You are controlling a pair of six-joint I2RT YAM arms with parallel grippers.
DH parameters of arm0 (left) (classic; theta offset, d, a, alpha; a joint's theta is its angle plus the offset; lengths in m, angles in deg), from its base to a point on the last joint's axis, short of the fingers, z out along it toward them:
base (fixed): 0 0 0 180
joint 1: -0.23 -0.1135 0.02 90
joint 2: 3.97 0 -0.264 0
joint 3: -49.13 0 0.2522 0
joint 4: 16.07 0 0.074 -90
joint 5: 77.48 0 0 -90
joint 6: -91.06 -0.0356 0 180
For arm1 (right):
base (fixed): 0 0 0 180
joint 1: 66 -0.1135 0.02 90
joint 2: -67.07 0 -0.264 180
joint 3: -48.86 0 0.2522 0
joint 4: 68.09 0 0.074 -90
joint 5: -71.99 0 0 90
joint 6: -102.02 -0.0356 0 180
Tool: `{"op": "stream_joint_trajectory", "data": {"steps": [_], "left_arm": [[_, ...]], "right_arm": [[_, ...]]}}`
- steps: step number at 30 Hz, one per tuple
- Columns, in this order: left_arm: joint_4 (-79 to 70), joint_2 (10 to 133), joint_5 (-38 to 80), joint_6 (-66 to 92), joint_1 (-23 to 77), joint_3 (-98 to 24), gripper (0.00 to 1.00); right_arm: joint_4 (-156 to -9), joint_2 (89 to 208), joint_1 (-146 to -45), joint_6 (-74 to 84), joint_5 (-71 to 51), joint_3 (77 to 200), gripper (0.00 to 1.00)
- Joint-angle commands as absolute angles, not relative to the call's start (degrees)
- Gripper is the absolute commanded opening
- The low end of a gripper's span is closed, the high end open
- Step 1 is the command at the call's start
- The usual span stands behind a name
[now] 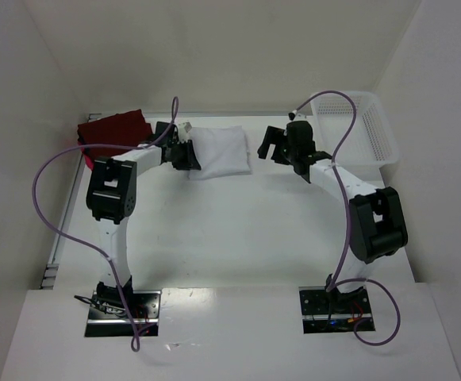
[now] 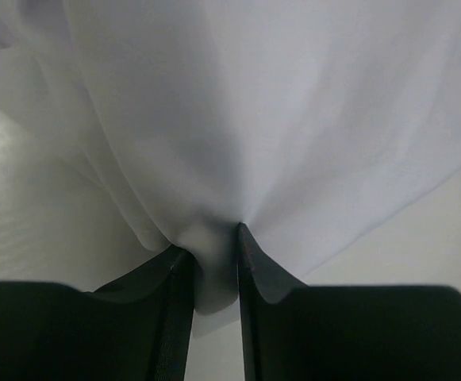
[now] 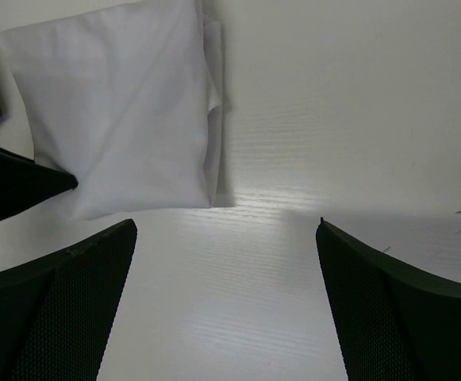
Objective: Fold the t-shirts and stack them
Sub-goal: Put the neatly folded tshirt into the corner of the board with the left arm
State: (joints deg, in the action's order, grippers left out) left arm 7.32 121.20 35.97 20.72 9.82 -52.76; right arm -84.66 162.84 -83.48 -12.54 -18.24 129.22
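Note:
A folded white t-shirt lies on the table at the back centre. My left gripper is shut on its left edge; in the left wrist view the white cloth is pinched between the two black fingers. Dark red folded shirts lie at the back left, behind the left arm. My right gripper is open and empty, just right of the white shirt. In the right wrist view the white shirt lies ahead to the left, with bare table between the spread fingers.
A white plastic mesh basket stands at the back right corner. White walls close in the table at the back and both sides. A purple cable loops off each arm.

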Motion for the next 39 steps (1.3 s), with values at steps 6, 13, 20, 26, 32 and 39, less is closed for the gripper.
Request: {"op": "stream_joint_trajectory", "data": {"steps": [6, 13, 20, 26, 32, 39], "left_arm": [[17.6, 114.1, 36.5, 19.4, 12.2, -47.2, 0.31], [17.6, 107.0, 36.0, 20.0, 15.7, -37.0, 0.3], [20.2, 101.3, 36.0, 20.0, 20.7, -30.5, 0.3], [24.1, 95.2, 36.0, 20.0, 23.3, -26.5, 0.3], [28.4, 91.1, 33.9, 21.1, 23.9, -23.6, 0.43], [28.4, 86.9, 25.7, 27.0, 23.9, -25.0, 1.0]], "right_arm": [[-84.1, 154.7, -83.9, -13.9, -18.3, 125.5, 0.99], [-85.7, 150.3, -83.9, -13.9, -18.2, 123.4, 0.99], [-88.4, 147.1, -84.6, -14.4, -17.7, 122.8, 0.99], [-89.6, 142.8, -86.0, -15.1, -17.7, 120.3, 0.99], [-90.9, 140.8, -86.5, -16.2, -18.3, 119.1, 0.99], [-92.2, 140.8, -86.5, -15.2, -16.1, 120.3, 0.99]]}}
